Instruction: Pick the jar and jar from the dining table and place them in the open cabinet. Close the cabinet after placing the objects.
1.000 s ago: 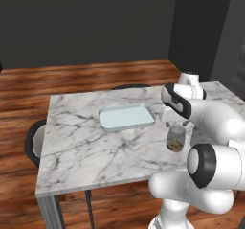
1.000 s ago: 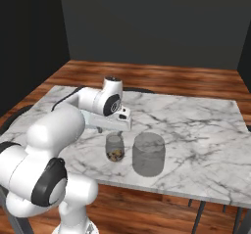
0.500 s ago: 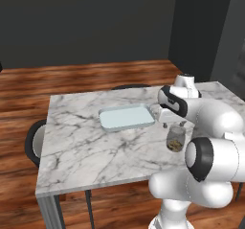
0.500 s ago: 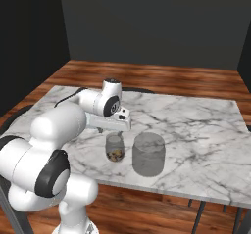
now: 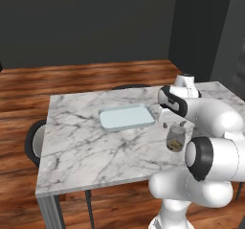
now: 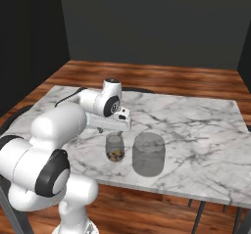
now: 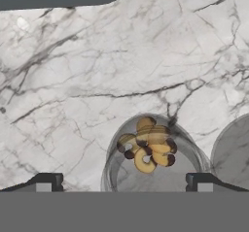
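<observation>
A small clear jar (image 7: 151,153) with nuts at its bottom stands upright on the marble dining table (image 5: 86,146) near its front edge. My gripper (image 7: 124,183) hangs directly above this small jar (image 6: 114,148), open, with one fingertip on each side of the rim and nothing held. A larger smoky-grey jar (image 6: 148,154) stands right beside it, and its edge shows at the right of the hand view as the larger jar (image 7: 233,153). From the left base view, the gripper (image 5: 170,123) sits just over the small jar (image 5: 175,139). The cabinet is out of view.
A pale blue tray (image 5: 126,117) lies on the table's middle, just beyond the gripper. Dark chairs stand at the table's left end (image 5: 33,139) and far side (image 5: 129,86). Wooden floor surrounds the table, with dark walls behind.
The hand has shifted slightly over the small jar. Both jars stand where they were, and the gripper has stayed open.
</observation>
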Available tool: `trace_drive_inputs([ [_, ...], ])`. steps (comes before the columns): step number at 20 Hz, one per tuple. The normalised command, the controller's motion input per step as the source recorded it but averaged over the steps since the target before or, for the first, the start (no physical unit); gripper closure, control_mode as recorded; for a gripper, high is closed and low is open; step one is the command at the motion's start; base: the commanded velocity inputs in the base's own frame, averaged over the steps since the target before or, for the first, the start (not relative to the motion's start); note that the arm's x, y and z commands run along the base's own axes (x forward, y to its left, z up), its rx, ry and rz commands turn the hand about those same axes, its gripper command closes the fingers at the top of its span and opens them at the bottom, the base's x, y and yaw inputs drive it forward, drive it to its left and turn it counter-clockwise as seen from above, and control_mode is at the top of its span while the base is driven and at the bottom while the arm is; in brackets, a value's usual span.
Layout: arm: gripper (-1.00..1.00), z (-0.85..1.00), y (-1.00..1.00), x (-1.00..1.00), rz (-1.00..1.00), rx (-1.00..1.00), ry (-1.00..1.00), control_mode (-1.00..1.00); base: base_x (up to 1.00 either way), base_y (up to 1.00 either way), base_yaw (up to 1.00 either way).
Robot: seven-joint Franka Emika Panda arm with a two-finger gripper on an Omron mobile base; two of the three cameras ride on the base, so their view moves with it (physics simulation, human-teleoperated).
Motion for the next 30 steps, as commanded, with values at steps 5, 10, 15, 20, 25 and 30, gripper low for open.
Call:
trace_drive_inputs([
  [5,-1.0,0.0,0.0,0.0,0.0,0.0,0.0,-1.0,0.0,0.0,0.0],
  [10,-1.0,0.0,0.02,0.0,0.0,0.0,0.01,-1.0,0.0,0.0,0.0],
  [15,-1.0,0.0,0.0,0.0,0.0,0.0,0.0,-1.0,0.0,0.0,0.0],
  [20,-1.0,-0.03,0.0,0.0,0.0,0.0,0.0,-1.0,0.0,0.0,0.0],
  [25,-1.0,-0.27,0.0,-0.09,0.0,0.0,0.0,-1.0,0.0,0.0,0.0],
  [30,-1.0,-0.29,0.0,-0.17,0.0,0.0,0.0,-1.0,0.0,0.0,0.0],
])
